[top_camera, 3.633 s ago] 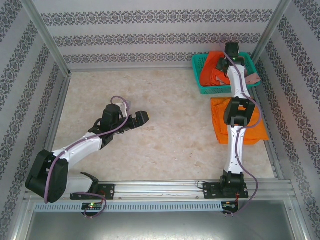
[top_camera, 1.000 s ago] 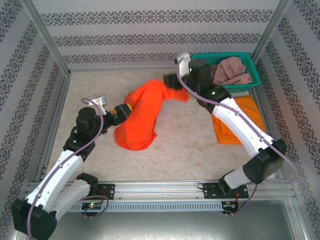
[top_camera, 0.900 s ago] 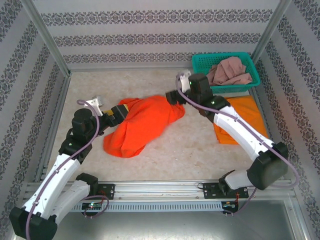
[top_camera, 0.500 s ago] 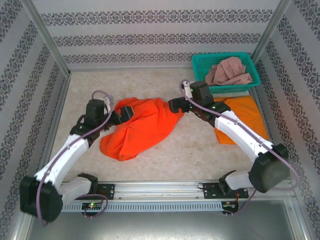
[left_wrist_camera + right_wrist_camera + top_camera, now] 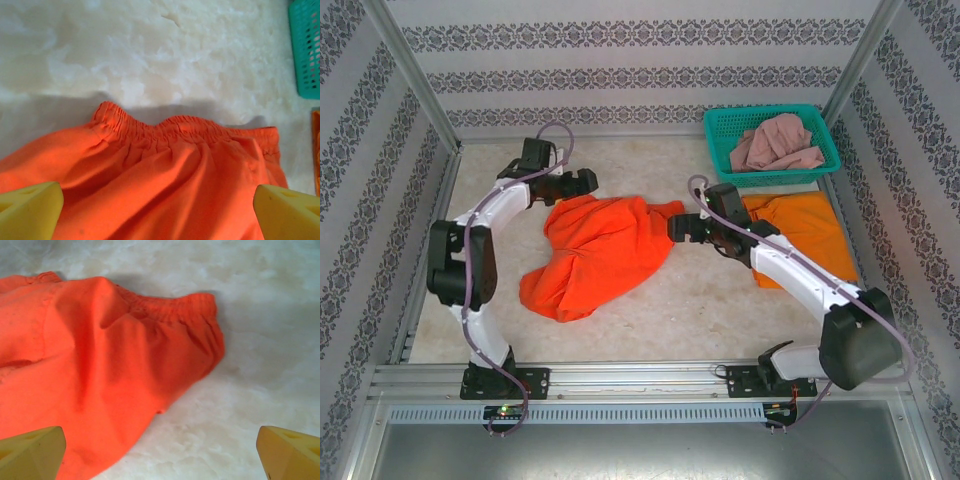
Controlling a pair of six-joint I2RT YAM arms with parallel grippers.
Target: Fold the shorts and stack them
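The red-orange shorts (image 5: 595,250) lie rumpled and spread on the table's middle, with the gathered waist (image 5: 180,125) toward the back. My left gripper (image 5: 584,182) hovers open at their back-left corner, its yellow fingertips (image 5: 27,210) wide apart over the fabric (image 5: 165,190). At the shorts' right edge (image 5: 100,375) my right gripper (image 5: 673,228) is open and holds nothing. The yellow-orange shorts (image 5: 805,235) lie folded flat at the right, partly under the right arm. The dusty pink shorts (image 5: 778,142) sit bunched in the basket.
The teal mesh basket (image 5: 720,150) stands at the back right corner and also appears as a teal basket (image 5: 305,45) in the left wrist view. Metal frame rails (image 5: 430,230) and patterned walls bound the table. Bare marble surface (image 5: 720,310) lies in front of the shorts.
The right gripper has let go of the red-orange shorts, which dropped and settled on the table. The left gripper swung toward the back left; the right gripper drew toward the front left.
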